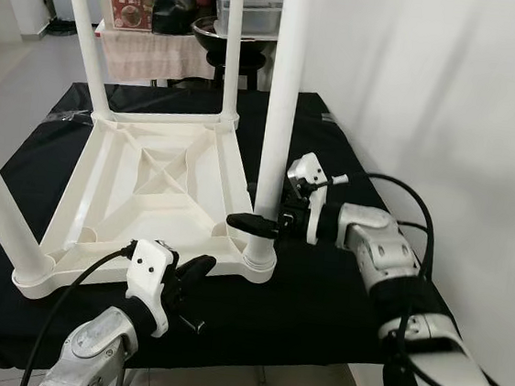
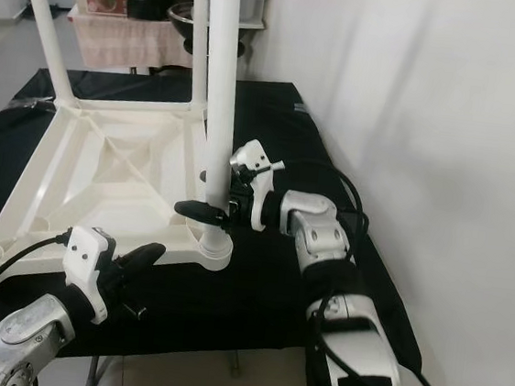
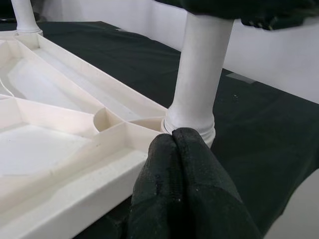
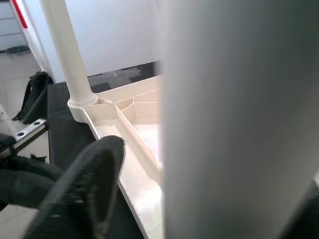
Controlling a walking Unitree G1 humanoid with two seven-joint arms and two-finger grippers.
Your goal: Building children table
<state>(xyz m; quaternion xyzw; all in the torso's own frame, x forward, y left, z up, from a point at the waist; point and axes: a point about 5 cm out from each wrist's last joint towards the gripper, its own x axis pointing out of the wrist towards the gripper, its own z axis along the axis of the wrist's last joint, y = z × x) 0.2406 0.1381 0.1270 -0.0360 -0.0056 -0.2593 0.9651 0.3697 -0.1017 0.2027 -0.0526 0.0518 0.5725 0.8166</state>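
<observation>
Now last leg (image 1: 279, 112) being seated in upturned tabletop (image 1: 138, 190); clasped by right gripper (image 1: 263, 223); left gripper (image 1: 196, 270) pinched empty; firm downward push needed.

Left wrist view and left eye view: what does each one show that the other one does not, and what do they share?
The left wrist view alone shows the left gripper's fingertips pressed together beside the leg's socket collar. The left eye view alone shows the shelf with boxes behind. Both show the upturned white table top on the black cloth.

White table (image 1: 148, 182) on black cloth (image 1: 321, 292); black fingers (image 3: 184, 199).
</observation>
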